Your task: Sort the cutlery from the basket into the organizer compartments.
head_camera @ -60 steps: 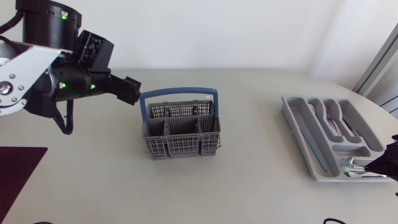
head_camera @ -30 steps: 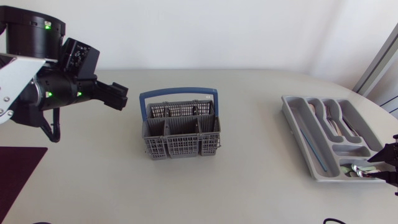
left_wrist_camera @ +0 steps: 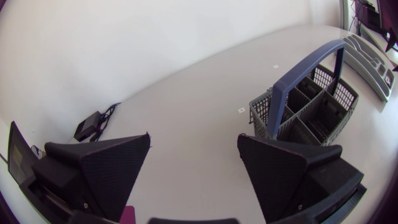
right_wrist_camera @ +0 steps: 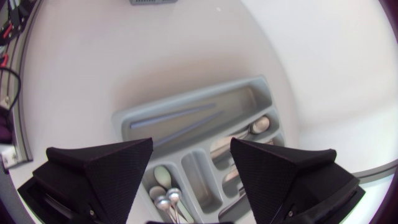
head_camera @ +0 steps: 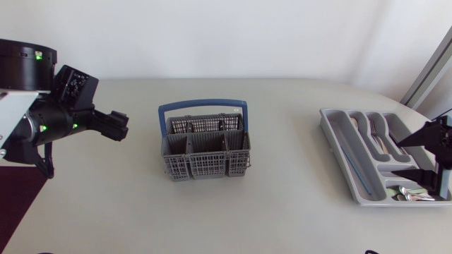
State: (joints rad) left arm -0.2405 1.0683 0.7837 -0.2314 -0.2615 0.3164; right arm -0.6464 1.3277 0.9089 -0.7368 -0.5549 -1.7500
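Both tools apart and empty; sorting looks at or near its end.

The basket (head_camera: pixel 205 144) stands mid-surface, and no cutlery shows in its cells. The left tool (left_wrist_camera: pixel 194 135) hangs near it, fingers wide, not touching. The right tool (right_wrist_camera: pixel 191 143) hovers over the organizer (head_camera: pixel 332 127), fingers wide, holding nothing. Spoons (head_camera: pixel 413 194) lie in an end compartment. Likely next: check the basket cells for leftovers. If none, retire both arms.
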